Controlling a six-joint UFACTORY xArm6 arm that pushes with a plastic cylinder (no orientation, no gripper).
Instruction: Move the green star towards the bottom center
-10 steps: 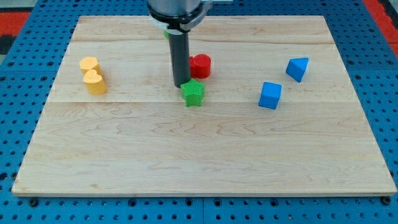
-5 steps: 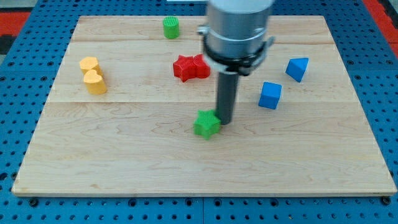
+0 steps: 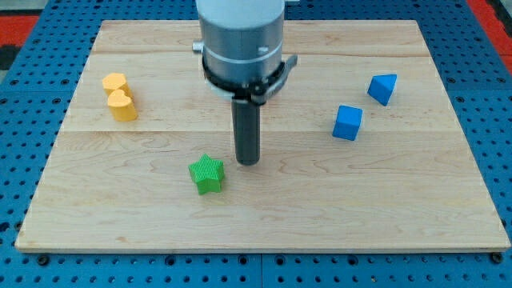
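The green star (image 3: 208,174) lies on the wooden board (image 3: 376,200), left of centre in the lower half. My tip (image 3: 248,162) stands just to the star's upper right, a small gap apart from it. The arm's grey body (image 3: 242,44) rises above it and hides the board's upper middle, where the red blocks and a green block stood earlier.
Two yellow blocks (image 3: 119,97) sit touching at the view's left. A blue cube (image 3: 347,122) and a blue wedge-like block (image 3: 382,88) sit at the view's right. The board's bottom edge runs near the view's bottom.
The green star has slid from the board's middle down and to the left. My tip went down to the star's right, then swung left, and the arm's grey body now hides the red blocks.
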